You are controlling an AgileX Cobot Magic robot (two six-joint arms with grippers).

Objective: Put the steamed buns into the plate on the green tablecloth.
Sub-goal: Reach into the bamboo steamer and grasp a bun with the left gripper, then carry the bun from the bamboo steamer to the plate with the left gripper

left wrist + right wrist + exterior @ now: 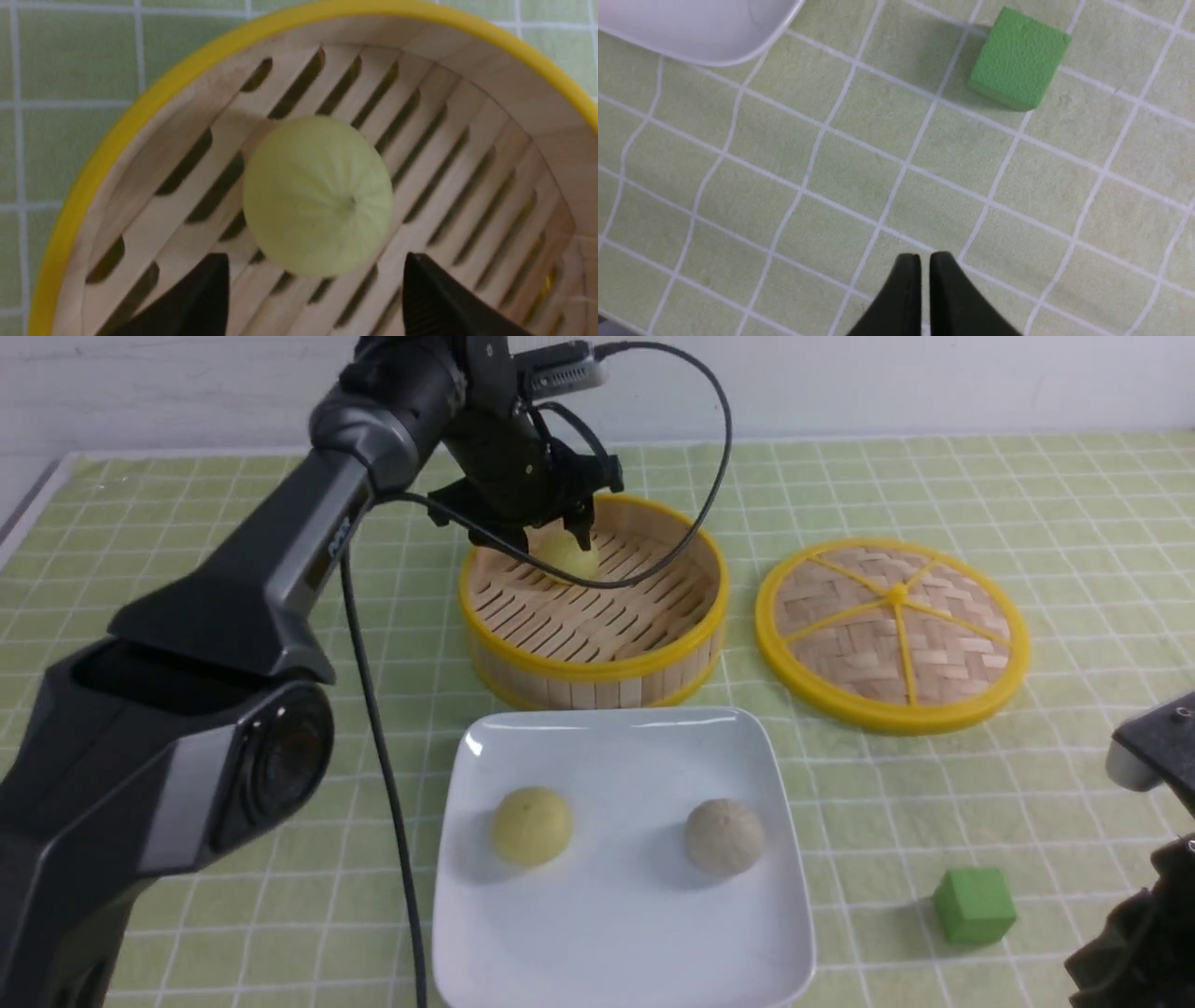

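Pickup of the third bun [567,557] seems the step in hand: it sits in the steamer basket [597,667], the left gripper [560,537] poised over it, jaws spread and empty; a yellow bun [531,825] and a grey bun [724,836] lie on the plate [616,943]. Next we must lower, close gently, lift. The right gripper [924,261] hangs shut, empty.
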